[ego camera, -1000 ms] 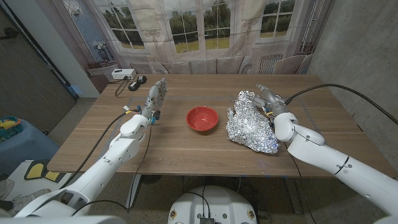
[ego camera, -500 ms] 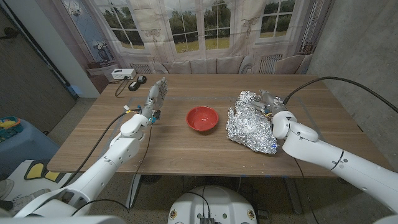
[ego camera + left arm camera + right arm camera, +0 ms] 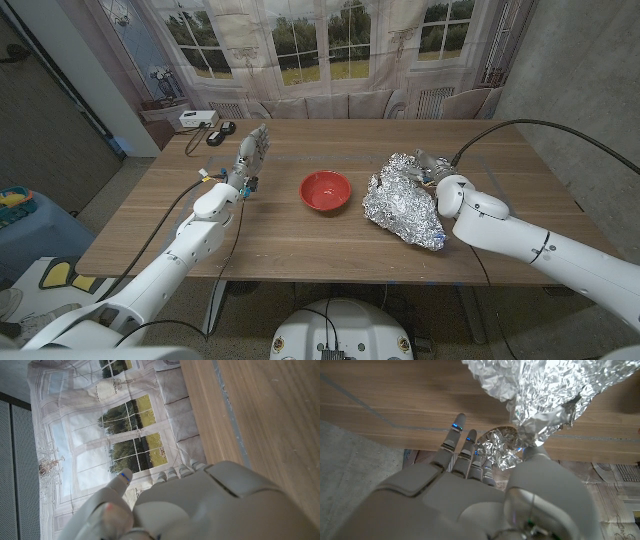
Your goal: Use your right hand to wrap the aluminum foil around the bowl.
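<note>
**Foil corner not yet pinched, bowl still bare**

Over the last second the right hand (image 3: 432, 170) has been drawn in against the crumpled silver aluminum foil sheet (image 3: 403, 197), and a corner is now between the closing thumb and fingers (image 3: 470, 452). The foil lies just right of the small red bowl (image 3: 326, 189), apart from it. The wrapping is judged barely begun. Open wooden table (image 3: 300, 245) remains around the bowl. Left of the bowl, the left hand (image 3: 252, 152) is raised with fingers extended, holding nothing.
</note>
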`<state>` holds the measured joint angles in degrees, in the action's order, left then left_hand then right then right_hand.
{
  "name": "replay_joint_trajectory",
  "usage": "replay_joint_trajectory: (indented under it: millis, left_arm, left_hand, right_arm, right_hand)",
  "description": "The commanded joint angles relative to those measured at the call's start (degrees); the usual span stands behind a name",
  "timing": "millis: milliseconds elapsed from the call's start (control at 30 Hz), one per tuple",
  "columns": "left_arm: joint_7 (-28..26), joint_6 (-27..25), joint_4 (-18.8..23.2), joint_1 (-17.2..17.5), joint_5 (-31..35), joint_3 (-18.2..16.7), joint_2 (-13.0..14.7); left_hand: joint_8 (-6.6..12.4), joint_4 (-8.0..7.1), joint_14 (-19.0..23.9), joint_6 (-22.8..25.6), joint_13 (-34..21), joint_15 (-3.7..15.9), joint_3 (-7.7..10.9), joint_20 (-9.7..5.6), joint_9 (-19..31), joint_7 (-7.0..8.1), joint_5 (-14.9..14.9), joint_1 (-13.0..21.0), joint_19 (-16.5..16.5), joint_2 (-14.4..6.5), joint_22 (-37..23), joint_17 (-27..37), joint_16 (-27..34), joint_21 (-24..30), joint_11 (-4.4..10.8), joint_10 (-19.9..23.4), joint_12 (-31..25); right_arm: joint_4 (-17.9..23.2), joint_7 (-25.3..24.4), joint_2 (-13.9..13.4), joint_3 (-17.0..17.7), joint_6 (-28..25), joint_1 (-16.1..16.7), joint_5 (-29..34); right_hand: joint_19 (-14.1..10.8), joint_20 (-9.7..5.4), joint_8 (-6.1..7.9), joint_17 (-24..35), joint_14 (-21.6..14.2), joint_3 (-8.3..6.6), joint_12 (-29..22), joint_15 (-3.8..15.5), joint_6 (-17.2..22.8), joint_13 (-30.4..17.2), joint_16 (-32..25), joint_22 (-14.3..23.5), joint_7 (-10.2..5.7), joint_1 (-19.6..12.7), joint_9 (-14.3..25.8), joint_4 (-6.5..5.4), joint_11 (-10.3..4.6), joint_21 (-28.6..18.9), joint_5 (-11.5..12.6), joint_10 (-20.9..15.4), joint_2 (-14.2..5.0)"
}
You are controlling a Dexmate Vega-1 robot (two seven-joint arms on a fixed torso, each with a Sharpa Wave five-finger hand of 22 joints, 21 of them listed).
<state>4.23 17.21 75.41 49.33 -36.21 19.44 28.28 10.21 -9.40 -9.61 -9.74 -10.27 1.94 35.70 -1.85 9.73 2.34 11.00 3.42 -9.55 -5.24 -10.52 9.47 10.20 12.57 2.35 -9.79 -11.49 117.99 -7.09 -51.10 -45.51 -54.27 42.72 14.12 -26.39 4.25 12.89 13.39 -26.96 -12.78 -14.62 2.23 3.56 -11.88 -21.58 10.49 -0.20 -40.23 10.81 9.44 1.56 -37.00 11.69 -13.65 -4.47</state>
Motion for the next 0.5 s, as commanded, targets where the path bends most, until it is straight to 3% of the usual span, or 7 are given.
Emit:
replay_joint_trajectory:
  millis: [33,167,267,367,500]
  left_arm:
    - [-0.3,-0.2,0.4,0.3,0.1,-0.2,0.1]
    - [-0.2,-0.3,0.5,0.4,0.0,-0.2,0.2]
    - [-0.1,-0.3,0.5,0.4,0.0,-0.2,0.3]
    - [-0.1,-0.2,0.6,0.4,0.0,-0.2,0.3]
    - [-0.1,-0.3,0.8,0.5,0.0,-0.2,0.4]
  left_hand:
    - [0.36,-0.03,-11.8,-8.2,-0.1,-0.31,0.24,-1.79,0.3,0.43,0.4,0.5,-4.9,-5.5,-0.2,0.2,0.0,0.2,-0.05,-9.2,-0.2]
    - [0.35,-0.02,-11.8,-8.2,-0.1,-0.26,0.25,-1.78,0.3,0.44,0.4,0.5,-4.9,-5.5,-0.2,0.2,0.0,0.2,-0.04,-9.2,-0.1]
    - [0.35,-0.02,-11.8,-8.2,-0.1,-0.27,0.25,-1.78,0.3,0.42,0.4,0.5,-4.9,-5.5,-0.2,0.2,0.0,0.1,-0.04,-9.3,-0.1]
    - [0.34,-0.02,-11.9,-8.2,-0.1,-0.25,0.26,-1.77,0.3,0.42,0.4,0.5,-4.9,-5.5,-0.2,0.2,0.0,0.1,-0.04,-9.3,-0.1]
    - [0.32,-0.02,-11.9,-8.2,-0.1,-0.22,0.26,-1.78,0.3,0.49,0.4,0.5,-4.9,-5.5,-0.2,0.2,0.0,0.1,-0.05,-9.3,-0.1]
  right_arm:
    - [-0.7,-2.1,0.4,-0.9,1.1,-0.4,1.2]
    - [-0.7,-5.5,0.9,-0.9,1.6,0.8,3.0]
    - [-0.7,-7.5,1.2,-0.6,2.0,1.6,4.2]
    - [-0.7,-8.5,1.4,-0.3,2.1,2.1,4.8]
    - [-0.6,-9.8,1.6,0.4,2.8,2.9,5.3]
  right_hand:
    - [-4.9,-2.98,1.51,3.4,-7.4,-1.76,-2.3,5.14,7.1,-0.7,-5.3,0.5,-0.64,-6.8,0.1,0.48,-0.26,-2.3,0.3,-7.8,-1.75]
    - [-8.5,-5.29,4.02,10.1,-16.9,-2.25,-7.3,9.17,19.7,-2.3,-13.4,1.1,-1.22,-13.2,0.2,0.42,-1.41,-5.7,0.1,-18.1,-2.72]
    - [-9.7,-6.8,4.9,14.7,-21.0,-3.03,-10.5,10.72,26.1,-3.7,-17.9,1.6,-1.68,-18.4,0.3,0.99,-2.05,-8.0,0.1,-23.1,-3.18]
    - [-10.3,-7.65,5.58,18.3,-24.6,-3.55,-13.9,10.85,31.2,-5.2,-20.8,2.1,-1.63,-22.7,0.7,0.77,-2.68,-10.2,-0.1,-28.0,-3.41]
    - [-10.4,-7.86,6.56,19.8,-25.7,-3.67,-15.7,10.72,35.2,-6.2,-21.4,2.4,-1.71,-24.0,1.0,0.28,-3.19,-11.6,-0.4,-30.3,-3.72]
